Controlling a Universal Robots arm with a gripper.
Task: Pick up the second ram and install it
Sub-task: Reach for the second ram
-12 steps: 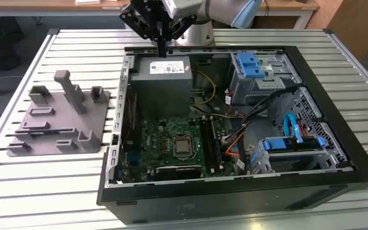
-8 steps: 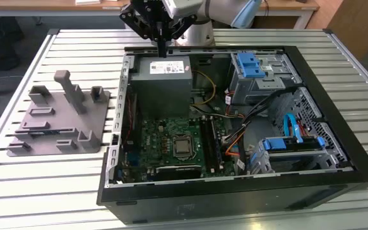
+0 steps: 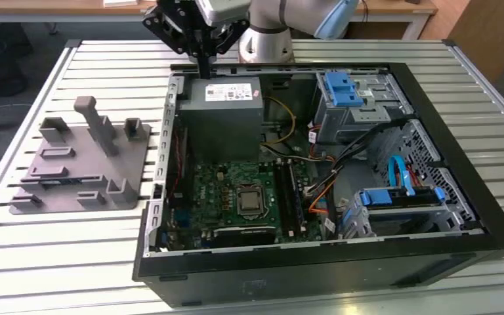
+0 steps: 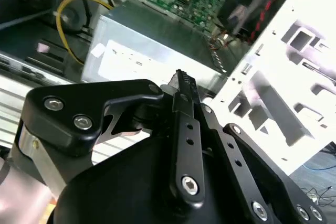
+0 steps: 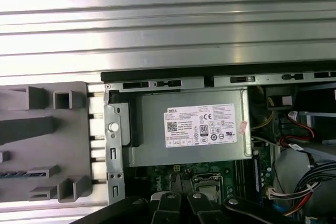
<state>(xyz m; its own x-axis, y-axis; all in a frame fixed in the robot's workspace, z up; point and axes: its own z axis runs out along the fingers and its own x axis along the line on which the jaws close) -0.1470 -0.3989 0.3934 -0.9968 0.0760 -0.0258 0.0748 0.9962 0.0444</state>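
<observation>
Slatted tabletop (image 3: 24, 262) with open computer case (image 3: 322, 266) and grey tray (image 3: 123, 156).
We see the gripper (image 3: 205, 69) above the power supply (image 3: 226, 108), jaws together.

On the table (image 3: 24, 262) the tray (image 3: 86, 164) lies beside the case (image 3: 322, 259), toward the exterior view's left, perhaps touching.

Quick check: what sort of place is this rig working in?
Likely a robotics lab bench for PC assembly: open desktop computer case on a slatted metal table, grey moulded tray beside it.
</observation>
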